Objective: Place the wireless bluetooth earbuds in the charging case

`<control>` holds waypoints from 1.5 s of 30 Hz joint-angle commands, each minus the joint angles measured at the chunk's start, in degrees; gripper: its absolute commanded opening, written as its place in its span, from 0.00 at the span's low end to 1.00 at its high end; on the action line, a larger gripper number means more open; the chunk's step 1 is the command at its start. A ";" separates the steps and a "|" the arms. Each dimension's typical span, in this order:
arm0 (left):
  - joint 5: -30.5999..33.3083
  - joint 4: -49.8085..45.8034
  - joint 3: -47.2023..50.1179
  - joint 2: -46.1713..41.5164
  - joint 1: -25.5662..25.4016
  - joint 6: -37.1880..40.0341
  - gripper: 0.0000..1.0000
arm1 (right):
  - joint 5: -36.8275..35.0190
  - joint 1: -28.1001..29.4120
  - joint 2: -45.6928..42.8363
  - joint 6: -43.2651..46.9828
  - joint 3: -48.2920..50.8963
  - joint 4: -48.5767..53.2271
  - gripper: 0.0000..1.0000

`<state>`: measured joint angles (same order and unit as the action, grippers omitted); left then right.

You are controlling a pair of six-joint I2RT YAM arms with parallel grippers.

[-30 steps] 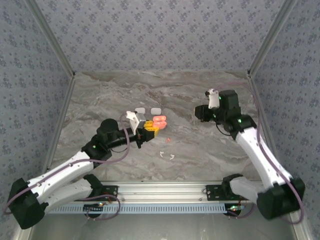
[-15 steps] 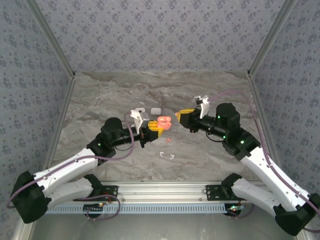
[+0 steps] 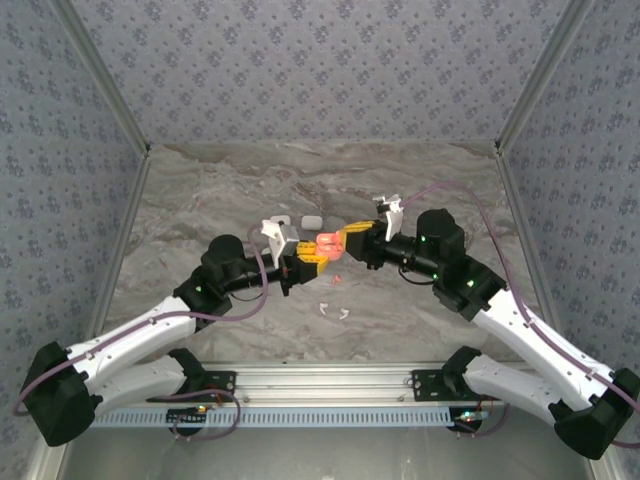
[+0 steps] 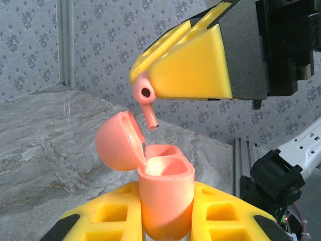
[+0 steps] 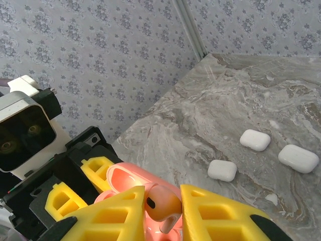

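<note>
The left claw (image 4: 168,221) is clenching a salmon-pink, pebble-shaped plastic charging case (image 4: 165,186) upright, its hinged lid (image 4: 118,143) hanging open. Just above that case, the right claw (image 5: 163,213) is pinching a salmon-pink stemmed earbud (image 4: 145,98) (stem pointing down toward the case's mouth, not touching it). Beyond the case, three white pebble-shaped cases (image 5: 256,139) are lying on the grey marbled surface (image 5: 241,95).

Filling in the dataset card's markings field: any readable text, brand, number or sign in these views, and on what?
No readable text in any of the views.
Pink charging case: plain, no logo.
Pink earbud: no marking.
White cases: blank on the faces shown.
Yellow gripper fingers: no label.
</note>
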<state>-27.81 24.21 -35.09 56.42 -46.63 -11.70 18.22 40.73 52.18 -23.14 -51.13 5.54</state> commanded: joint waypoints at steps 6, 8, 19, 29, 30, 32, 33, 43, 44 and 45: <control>-0.23 2.73 -3.13 -0.13 -0.37 -0.56 0.00 | -0.49 0.94 -1.47 -0.52 1.90 0.08 0.24; -0.16 2.56 -3.12 -0.17 -0.39 -0.47 0.00 | -0.69 1.06 -1.85 -0.65 2.34 0.17 0.24; 0.30 2.08 -3.13 -0.60 -0.32 -0.07 0.00 | 1.06 1.19 -2.04 -0.55 3.85 -0.24 0.25; -0.31 3.19 -2.92 -0.35 -0.39 -0.25 0.00 | 4.98 1.19 -0.61 -0.89 4.09 -0.80 0.27; -0.31 3.31 -2.82 -0.27 -0.39 -0.29 0.00 | 5.11 1.14 -0.61 -0.94 4.11 -0.79 0.29; -0.33 3.39 -2.80 -0.35 -0.35 -0.30 0.00 | 4.99 1.10 -0.69 -1.04 3.77 -0.54 0.32; -0.30 3.48 -2.77 -0.32 -0.35 -0.25 0.00 | 5.06 1.05 -0.73 -1.10 3.47 -0.40 0.36; 2.08 0.47 -2.33 -1.28 -0.38 1.58 0.00 | -0.46 -1.21 -3.49 0.10 -1.98 6.41 0.65; 3.00 -0.87 -2.23 -1.77 -0.37 2.21 0.00 | -1.73 -1.55 -3.48 0.06 -2.19 7.97 0.65; 4.01 -1.94 -2.05 -2.43 -0.39 2.84 0.00 | -3.08 -1.98 -3.43 -0.14 -2.09 9.27 0.65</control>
<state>-26.11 23.46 -35.11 56.01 -46.63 -11.11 19.27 39.72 49.50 -23.35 -51.27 9.87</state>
